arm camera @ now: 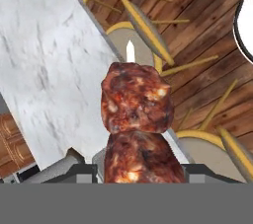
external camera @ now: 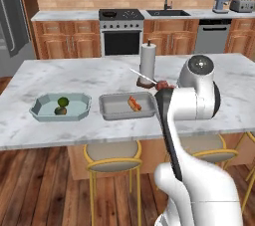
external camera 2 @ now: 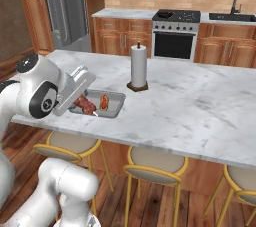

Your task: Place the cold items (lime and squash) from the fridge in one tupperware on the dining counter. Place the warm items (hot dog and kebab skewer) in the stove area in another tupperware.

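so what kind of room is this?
A rendered home kitchen, by the look of it: stove and sink along the back wall, fridge to the side, and a marble dining counter with stools.

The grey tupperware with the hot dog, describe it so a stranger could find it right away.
On the marble dining counter, near its front edge above the stools, two shallow containers sit side by side. The grey tupperware is the one nearer the paper towel roll, rectangular, holding a hot dog; its neighbour is pale blue-green with green produce.
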Available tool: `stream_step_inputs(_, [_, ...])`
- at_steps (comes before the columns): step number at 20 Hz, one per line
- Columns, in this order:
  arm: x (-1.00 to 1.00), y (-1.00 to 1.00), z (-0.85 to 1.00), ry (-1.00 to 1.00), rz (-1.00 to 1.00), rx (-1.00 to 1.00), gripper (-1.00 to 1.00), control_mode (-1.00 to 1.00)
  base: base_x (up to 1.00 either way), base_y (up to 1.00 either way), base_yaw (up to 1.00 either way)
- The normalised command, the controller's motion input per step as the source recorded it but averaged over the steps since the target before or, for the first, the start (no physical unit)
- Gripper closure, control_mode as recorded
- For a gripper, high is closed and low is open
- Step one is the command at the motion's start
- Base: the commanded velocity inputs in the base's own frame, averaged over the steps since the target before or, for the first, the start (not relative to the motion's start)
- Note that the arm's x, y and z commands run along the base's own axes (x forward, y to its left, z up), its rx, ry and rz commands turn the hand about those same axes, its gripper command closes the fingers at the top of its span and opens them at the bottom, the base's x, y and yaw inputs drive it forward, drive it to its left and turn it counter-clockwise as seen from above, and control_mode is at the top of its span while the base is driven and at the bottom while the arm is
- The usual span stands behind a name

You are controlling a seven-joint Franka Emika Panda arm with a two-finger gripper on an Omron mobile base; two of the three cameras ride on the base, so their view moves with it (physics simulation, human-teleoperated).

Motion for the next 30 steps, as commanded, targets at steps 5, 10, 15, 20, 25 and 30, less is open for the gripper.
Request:
stream_step_inputs(5, [0.86,0.01,0.00,0.14,0.21,0.00,1.00,-1.00,0.00,0.00,0.00])
stream_step_inputs(10, [0.82,0.26,-0.23,0.18,0.09,0.00,1.00,-1.00,0.00,0.00,0.00])
stream_step_inputs(15, [0.67,0.22,-0.42,0.11,0.05,0.01,1.00,-1.00,0.00,0.00,0.00])
stream_step_inputs(20, [0.37,0.04,-0.45,0.05,0.02,0.03,1.00,-1.00,0.00,0.00,0.00])
stream_step_inputs(25, [0.29,0.00,-0.41,0.00,0.01,0.06,1.00,-1.00,0.00,0.00,0.00])
stream_step_inputs(30, [0.36,0.00,-0.20,0.00,0.03,0.01,1.00,-1.00,0.00,0.00,0.00])
